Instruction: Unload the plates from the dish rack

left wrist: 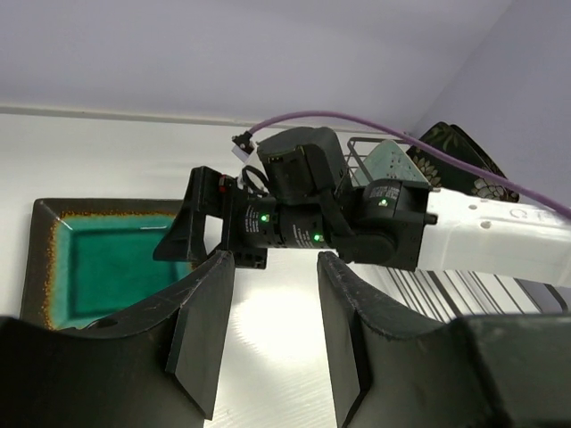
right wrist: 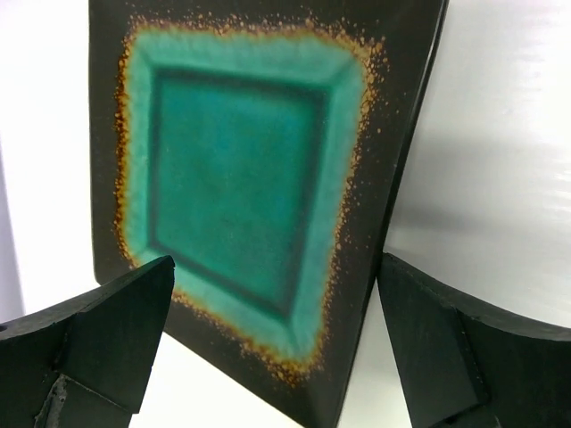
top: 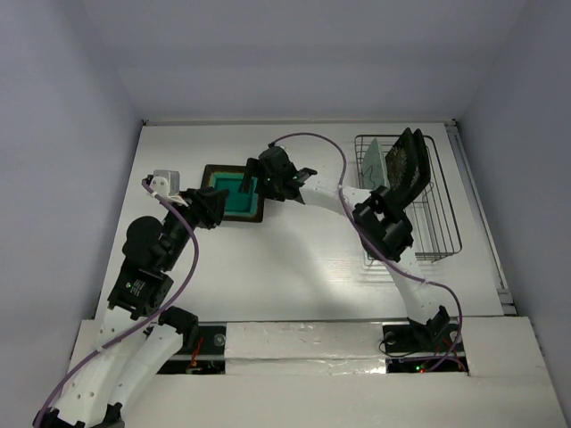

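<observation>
One teal-centred plate [top: 238,194] lay flat on the table [top: 303,267], unloaded; our right gripper [top: 265,183] gaped wide above it, our left gripper [left wrist: 268,334] half-open, empty.

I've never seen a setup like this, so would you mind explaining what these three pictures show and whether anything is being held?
Two robot arms are bolted at the near edge of a white table. One picture looks down from above; the other two come from cameras on each wrist. The teal-centred plate lies flat on the table. The right hand hovers over it, open and holding nothing. The left hand sits beside the plate, partly open, with nothing between its fingers. At the far right stands the wire dish rack, with a pale green plate and dark flowered plates upright inside.
</observation>
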Controlling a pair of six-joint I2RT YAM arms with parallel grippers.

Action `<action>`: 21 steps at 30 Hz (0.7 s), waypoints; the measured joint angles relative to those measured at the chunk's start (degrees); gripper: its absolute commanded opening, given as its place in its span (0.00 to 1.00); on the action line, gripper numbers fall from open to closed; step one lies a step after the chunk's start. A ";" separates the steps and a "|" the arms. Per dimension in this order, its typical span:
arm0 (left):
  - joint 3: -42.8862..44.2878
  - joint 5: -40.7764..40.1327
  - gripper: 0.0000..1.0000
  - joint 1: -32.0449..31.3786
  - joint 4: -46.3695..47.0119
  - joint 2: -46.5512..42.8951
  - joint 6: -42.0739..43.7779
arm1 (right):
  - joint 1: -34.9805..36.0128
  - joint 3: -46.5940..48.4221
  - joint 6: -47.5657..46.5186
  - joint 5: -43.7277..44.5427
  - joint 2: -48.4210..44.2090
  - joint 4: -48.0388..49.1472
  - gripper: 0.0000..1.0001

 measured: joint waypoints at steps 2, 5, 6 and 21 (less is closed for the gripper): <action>0.00 0.00 0.40 0.00 0.00 0.00 0.00 | 0.00 1.46 -1.90 0.57 0.00 -2.29 1.00; 0.00 -0.02 0.40 0.00 0.00 -0.02 0.00 | 0.00 2.21 -4.90 2.47 -0.68 -4.55 0.98; 0.00 -0.02 0.40 0.00 0.00 0.00 0.00 | 0.00 2.14 -6.27 3.34 -1.29 -5.99 0.90; -0.02 0.24 0.25 0.00 -0.02 -0.20 0.13 | -21.55 -10.88 -24.81 21.07 -54.99 -13.60 0.00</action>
